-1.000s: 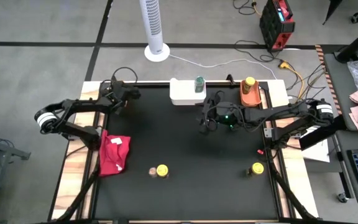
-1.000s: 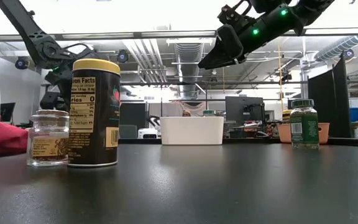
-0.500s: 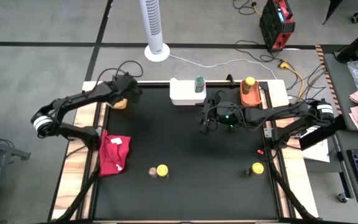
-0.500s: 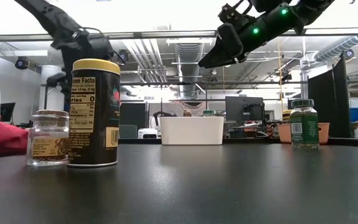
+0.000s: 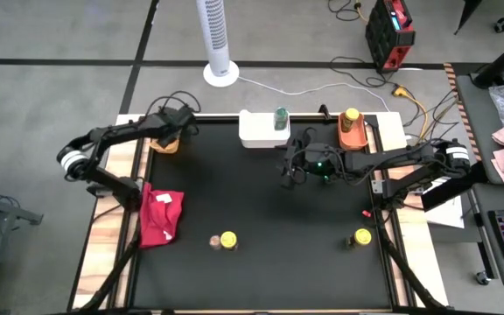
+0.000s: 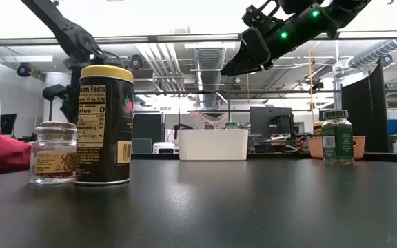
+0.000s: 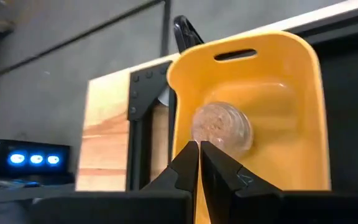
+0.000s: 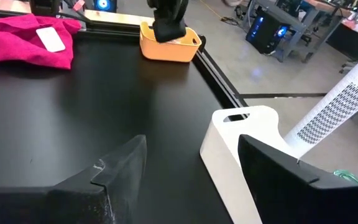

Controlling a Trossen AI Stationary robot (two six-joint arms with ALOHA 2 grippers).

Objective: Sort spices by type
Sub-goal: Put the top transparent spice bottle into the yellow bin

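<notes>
High view gives you the black table with both arms over its far half. Your left gripper is fully closed and empty, its fingers pressed together right above the yellow tray at the far left corner; the arm reaches in from the left edge, elbow bent. Your right gripper hangs above the table near the middle, just in front of the white tray, jaws spread wide with nothing between them; that arm stretches in low from the right edge.

Trays next: the yellow tray holds one clear jar, seen end-on in the left wrist view. The white tray has a green-lidded jar standing in its right end. The orange tray at the far right holds a yellow-lidded jar.

Red cloth lies at the left edge. Loose jars on the near side: a dark yellow-lidded jar touching or just beside a small clear jar, both upright in the low view, and another yellow-lidded jar near the right edge
</notes>
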